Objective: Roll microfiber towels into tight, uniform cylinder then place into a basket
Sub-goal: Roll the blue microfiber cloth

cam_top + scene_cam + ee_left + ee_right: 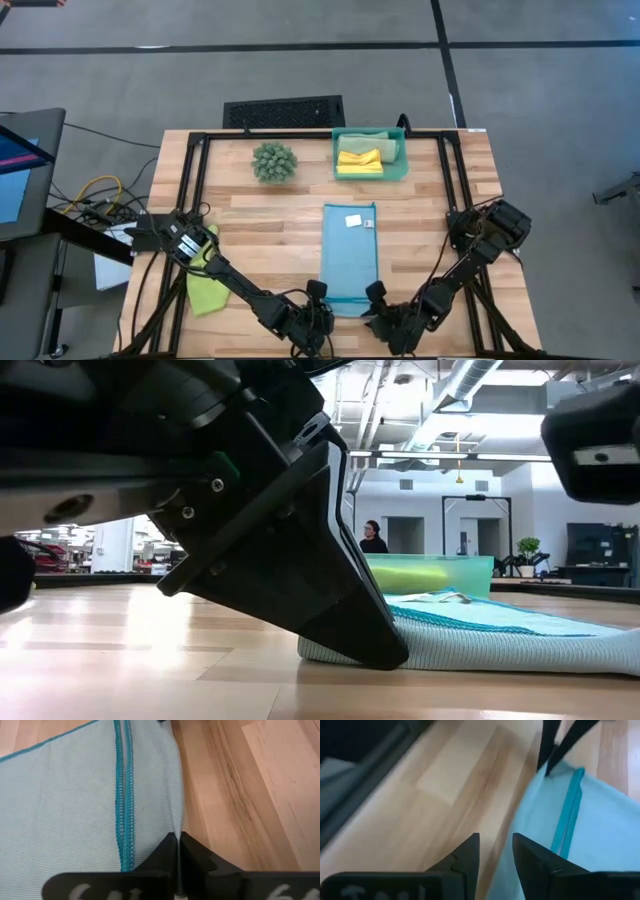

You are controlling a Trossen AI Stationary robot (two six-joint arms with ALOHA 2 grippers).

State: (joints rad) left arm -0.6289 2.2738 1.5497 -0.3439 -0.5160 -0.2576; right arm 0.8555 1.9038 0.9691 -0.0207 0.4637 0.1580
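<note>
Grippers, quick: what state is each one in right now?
Left gripper: shut on the light blue towel, at its near edge.
Right gripper: open, straddling the same towel's edge, not clamped.

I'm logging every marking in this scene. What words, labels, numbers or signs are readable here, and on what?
None can be read.
White tag on the light blue towel: too small to read.
White characters on the left gripper body in the left wrist view: cut off, unreadable.
White marks on the right gripper body: blurred, unreadable.
</note>
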